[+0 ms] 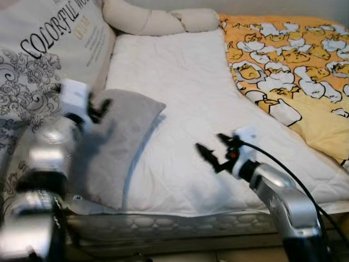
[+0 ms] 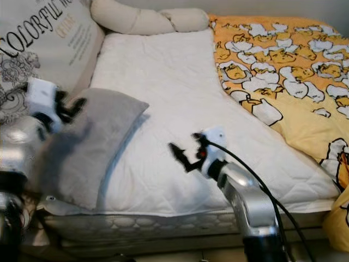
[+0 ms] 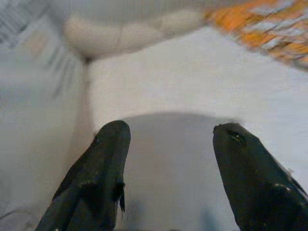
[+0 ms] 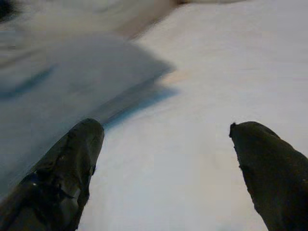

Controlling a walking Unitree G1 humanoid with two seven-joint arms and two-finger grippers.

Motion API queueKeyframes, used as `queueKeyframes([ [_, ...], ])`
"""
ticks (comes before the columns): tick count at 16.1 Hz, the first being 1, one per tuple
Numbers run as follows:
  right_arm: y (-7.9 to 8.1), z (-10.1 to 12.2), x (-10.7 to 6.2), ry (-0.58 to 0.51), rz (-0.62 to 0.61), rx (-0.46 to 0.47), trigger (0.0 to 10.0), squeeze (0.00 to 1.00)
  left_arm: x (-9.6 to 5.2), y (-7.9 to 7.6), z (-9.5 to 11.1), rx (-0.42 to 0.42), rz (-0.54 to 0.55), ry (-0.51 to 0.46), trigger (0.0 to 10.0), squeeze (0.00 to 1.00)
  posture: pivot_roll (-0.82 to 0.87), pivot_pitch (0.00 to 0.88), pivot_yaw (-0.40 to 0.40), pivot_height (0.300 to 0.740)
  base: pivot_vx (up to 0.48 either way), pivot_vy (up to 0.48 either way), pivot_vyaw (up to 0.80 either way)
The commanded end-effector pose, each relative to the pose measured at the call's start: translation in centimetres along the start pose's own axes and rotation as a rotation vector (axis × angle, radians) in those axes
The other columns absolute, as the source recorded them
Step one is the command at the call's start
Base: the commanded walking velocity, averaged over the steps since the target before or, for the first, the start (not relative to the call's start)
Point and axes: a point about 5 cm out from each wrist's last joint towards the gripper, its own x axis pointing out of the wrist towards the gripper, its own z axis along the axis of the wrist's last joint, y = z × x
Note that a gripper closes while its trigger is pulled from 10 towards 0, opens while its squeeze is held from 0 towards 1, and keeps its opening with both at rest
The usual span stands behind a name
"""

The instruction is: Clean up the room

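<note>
- Left hand (image 1: 101,109) is over the grey pillow (image 1: 117,144), with its 2 black fingers (image 3: 103,159) spread apart and nothing between them.
- Right hand (image 1: 210,153) is above the white mattress cover (image 1: 185,98), near the front edge of the bed, also released, with its 2 fingers wide apart.
- Grey pillow lies flat at the front left corner of the bed, just short of the edge.
- Large printed cushion (image 1: 49,49) leans at the left side of the bed, just beside the grey pillow.
- Long beige bolster (image 1: 158,21) lies along the far edge.
- Orange blanket with a duck pattern (image 1: 294,71) covers the right side of the bed.
</note>
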Motion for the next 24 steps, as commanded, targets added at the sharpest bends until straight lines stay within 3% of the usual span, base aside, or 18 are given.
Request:
queueKeyframes([
  [1,-1.1,0.7,-0.9,-0.043,-0.15,-0.068,10.0,0.0,-0.6,-2.2,0.4,0.041,-0.01,-0.092,10.0,0.0,-0.06,0.0,0.063,0.74,0.0,0.0,0.0],
  [4,-1.0,-0.2,-1.8,-0.056,-0.185,-0.028,10.0,0.0,-2.1,-4.8,-0.3,0.0,-0.026,-0.105,10.0,0.0,-0.06,0.0,0.046,0.74,0.0,0.0,0.0],
  [5,-0.5,-1.3,-2.3,-0.024,-0.176,0.0,10.0,0.0,-3.5,-6.5,-0.4,-0.053,-0.032,-0.107,10.0,0.0,-0.05,0.0,0.04,0.74,0.0,0.364,0.0],
  [8,0.6,-2.4,-2.5,0.0,-0.163,0.04,10.0,0.0,-5.2,-8.2,-0.6,-0.076,-0.016,-0.102,10.0,0.0,-0.03,0.0,0.03,0.74,0.0,0.421,0.0],
  [12,1.1,-2.6,-2.3,-0.002,-0.164,0.063,10.0,0.0,-6.2,-8.9,-0.6,-0.063,-0.018,-0.069,10.0,0.0,-0.02,0.0,0.028,0.74,0.0,0.438,0.0],
  [19,1.4,-2.4,-2.2,-0.009,-0.086,0.131,10.0,0.0,-7.2,-8.7,0.6,-0.067,-0.025,-0.059,10.0,0.0,0.0,0.0,0.033,0.74,0.081,0.0,0.0],
  [21,2.6,-2.7,-2.1,0.028,0.025,0.068,10.0,0.0,-7.3,-8.8,0.8,-0.058,-0.023,-0.054,10.0,0.0,0.01,0.0,0.032,0.74,0.343,0.0,0.21],
  [24,2.8,-2.8,-2.1,0.033,0.041,0.069,10.0,0.0,-7.4,-8.7,0.8,-0.059,-0.017,-0.044,10.0,0.0,0.01,0.0,0.028,0.74,0.35,0.0,0.8],
])
